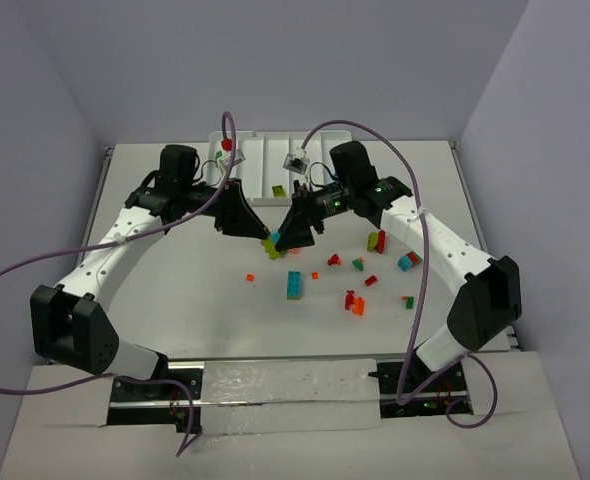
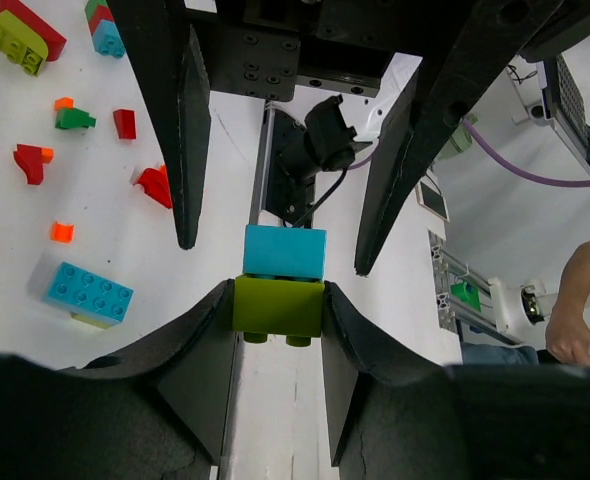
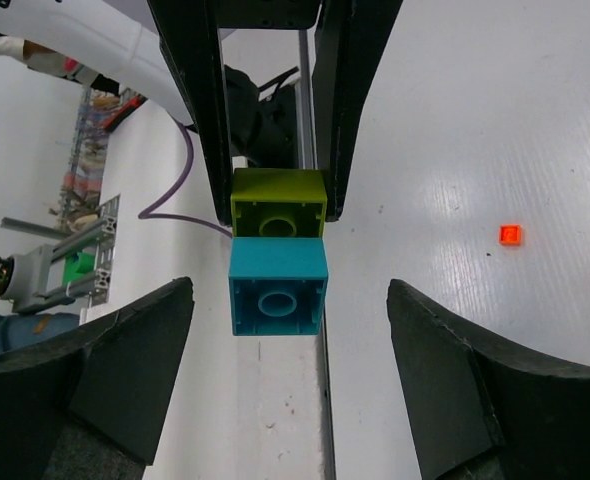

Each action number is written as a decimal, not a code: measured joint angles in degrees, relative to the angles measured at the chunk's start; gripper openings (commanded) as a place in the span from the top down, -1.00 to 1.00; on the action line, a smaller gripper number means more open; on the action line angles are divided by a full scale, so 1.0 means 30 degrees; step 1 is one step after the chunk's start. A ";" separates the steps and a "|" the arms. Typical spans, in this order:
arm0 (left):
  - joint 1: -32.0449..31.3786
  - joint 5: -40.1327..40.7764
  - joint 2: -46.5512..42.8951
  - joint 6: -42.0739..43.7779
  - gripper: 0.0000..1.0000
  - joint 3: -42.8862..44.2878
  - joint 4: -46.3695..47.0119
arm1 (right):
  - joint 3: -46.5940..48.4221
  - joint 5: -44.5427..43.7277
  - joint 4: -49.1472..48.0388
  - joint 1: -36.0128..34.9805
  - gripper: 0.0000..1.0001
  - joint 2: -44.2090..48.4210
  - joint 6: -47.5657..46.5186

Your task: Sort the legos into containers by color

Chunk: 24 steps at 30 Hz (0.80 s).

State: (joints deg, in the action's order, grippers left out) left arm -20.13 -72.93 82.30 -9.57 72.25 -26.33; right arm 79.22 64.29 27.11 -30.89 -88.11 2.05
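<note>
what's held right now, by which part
Left hand grips the lime green plastic brick by its sides, teal blue brick stuck to it. Right hand holds nothing.

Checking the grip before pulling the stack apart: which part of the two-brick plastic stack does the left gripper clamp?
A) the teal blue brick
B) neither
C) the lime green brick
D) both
C: the left gripper pinches the lime green brick on both sides, while the teal blue brick sticks out past its fingertips, untouched inside the open right gripper.

White-and-black arms (image 1: 105, 255), purple cables (image 1: 225, 130), black fingers (image 2: 185, 380)
</note>
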 measured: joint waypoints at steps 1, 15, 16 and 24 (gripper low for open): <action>-0.0013 0.0029 0.0000 0.0003 1.00 0.0000 0.0000 | 0.0000 0.0090 0.0000 0.0000 -0.30 -0.0035 -0.0013; -0.0060 0.0868 -0.0854 0.0073 -0.98 -0.1062 0.0424 | 0.0022 0.0611 0.0146 -0.0225 0.74 -0.0286 -0.0119; -0.0060 0.0861 -0.1033 -0.0021 -0.98 -0.1363 0.0617 | 0.0022 0.0640 0.0111 -0.0240 0.89 -0.0286 -0.0098; -0.0060 0.0826 -0.1455 -0.0625 -0.73 -0.2255 0.1548 | 0.0022 0.0795 -0.0014 -0.0240 1.00 -0.0292 0.0163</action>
State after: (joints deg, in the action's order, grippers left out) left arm -20.32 -70.45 77.94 -11.45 65.48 -21.68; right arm 79.29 66.68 27.07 -31.62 -88.98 2.54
